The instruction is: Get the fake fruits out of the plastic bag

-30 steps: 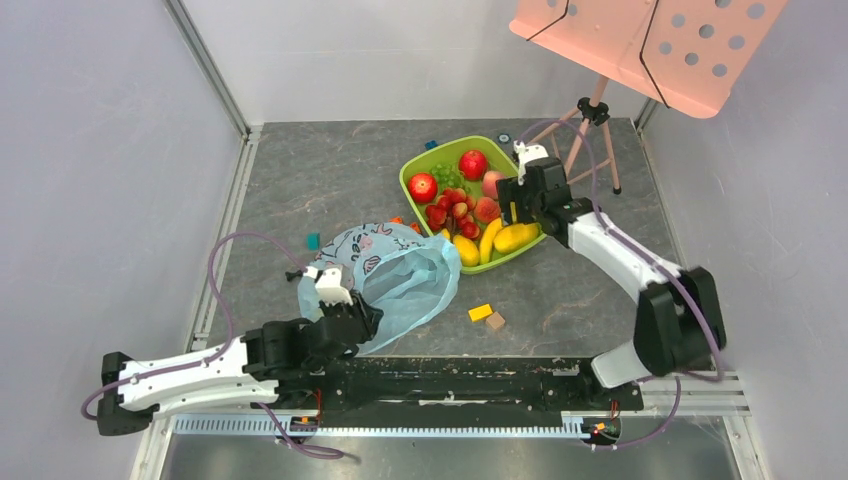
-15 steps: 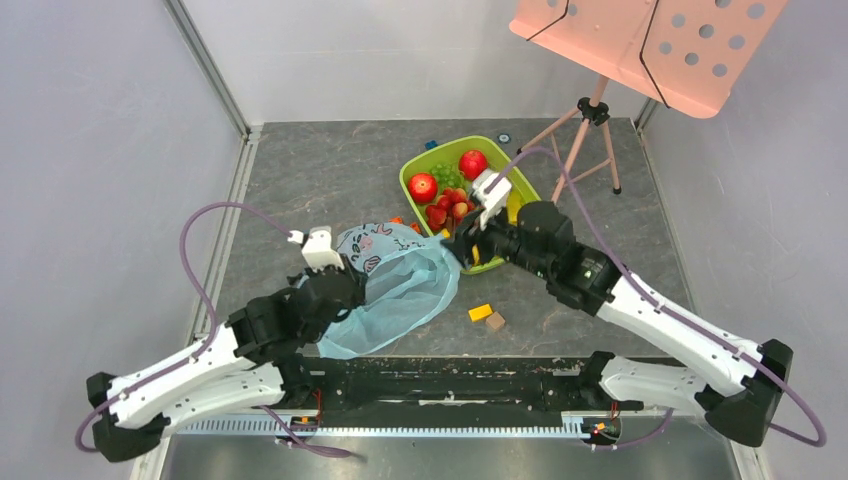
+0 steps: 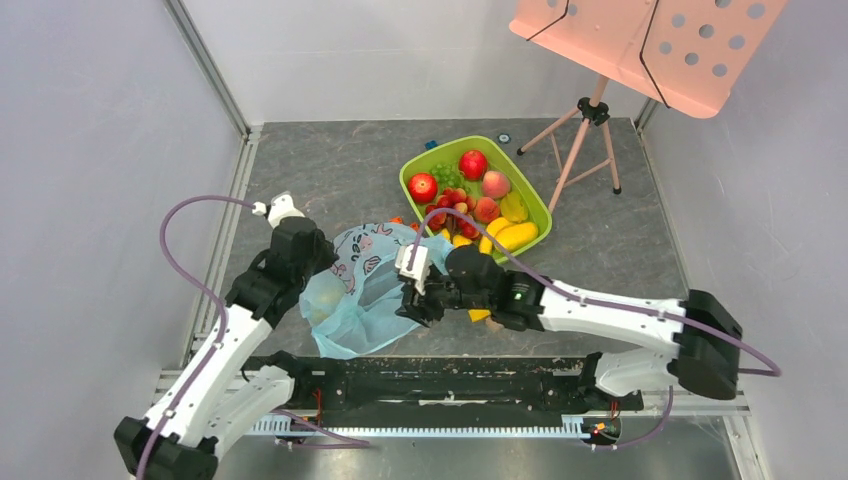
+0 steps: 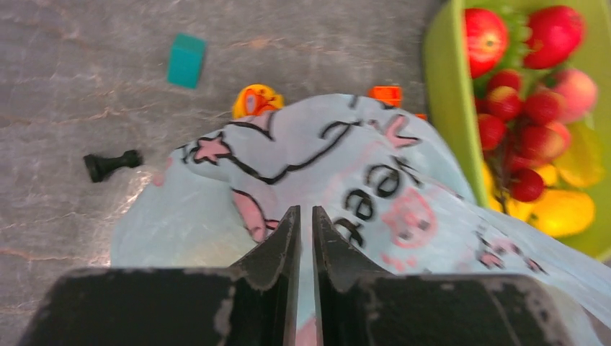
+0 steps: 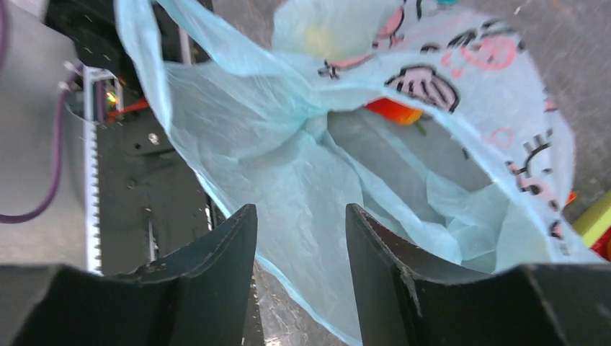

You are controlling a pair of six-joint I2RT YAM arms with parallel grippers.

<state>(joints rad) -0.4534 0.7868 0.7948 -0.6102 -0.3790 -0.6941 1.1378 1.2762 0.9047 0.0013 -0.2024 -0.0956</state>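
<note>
The light-blue plastic bag (image 3: 368, 290) lies crumpled at the centre-left of the table, mouth toward the right. My left gripper (image 3: 316, 264) is over its left side; in the left wrist view (image 4: 300, 210) the jaws are shut and empty above the bag. My right gripper (image 3: 408, 300) is open at the bag's mouth, its jaws over the bag's lower edge (image 5: 302, 166). An orange-red fruit (image 5: 393, 110) lies inside the bag. A yellowish fruit (image 3: 320, 303) shows through the film. Several fake fruits (image 3: 470, 200) fill the green tray (image 3: 405, 180).
A teal block (image 4: 186, 60), a black chess-like piece (image 4: 112, 164), an orange-yellow toy (image 4: 257, 101) and an orange block (image 4: 385, 92) lie beyond the bag. A pink music stand (image 3: 640, 45) on a tripod stands back right. The rail (image 3: 450, 380) runs along the near edge.
My right arm swung from the tray across to the bag's mouth, gripper open. My left gripper moved away from the near edge to the bag's far left, holding nothing.
</note>
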